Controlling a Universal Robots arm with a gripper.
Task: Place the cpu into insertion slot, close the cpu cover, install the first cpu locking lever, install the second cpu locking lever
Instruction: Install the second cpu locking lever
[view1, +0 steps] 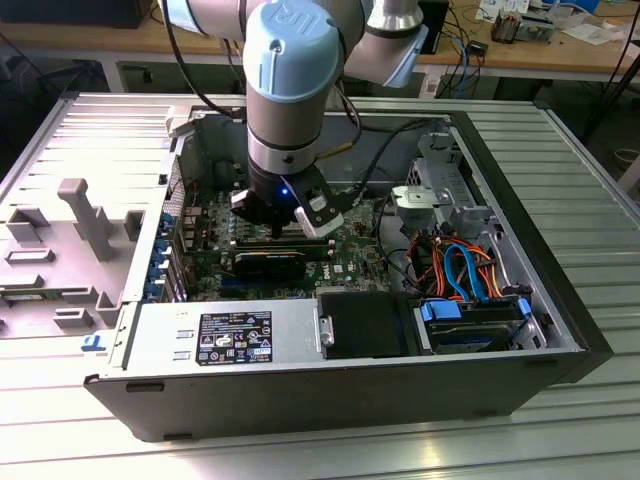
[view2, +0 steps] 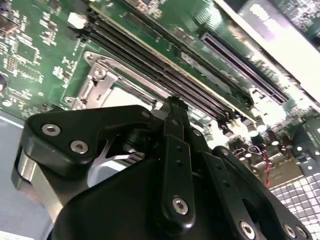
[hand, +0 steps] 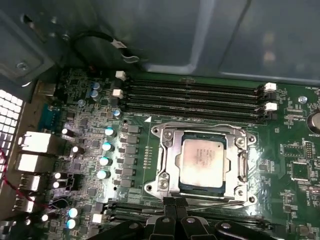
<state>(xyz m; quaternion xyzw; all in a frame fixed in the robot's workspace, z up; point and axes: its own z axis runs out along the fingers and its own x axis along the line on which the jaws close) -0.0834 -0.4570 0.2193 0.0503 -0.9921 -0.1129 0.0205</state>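
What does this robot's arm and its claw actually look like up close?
The arm is built of silvery tube sections with pale blue rounded joint caps and a grey ring at the wrist. Black cables trail beside it. A small blue light glows at its lower end. The gripper is matte black, made of flat linked bars joined with silver screws, narrowing to thin fingers.

Even room light outside, dim and patchy inside the case

In the exterior view, glare washes the ribbed table (view1: 560, 160). In the first wrist view the cpu (hand: 204, 159) gleams softly and capacitors (hand: 106, 146) flare white. In the second wrist view the gripper (view2: 174, 102) is dark and sharp, and the board (view2: 35, 45) smears toward the edges.
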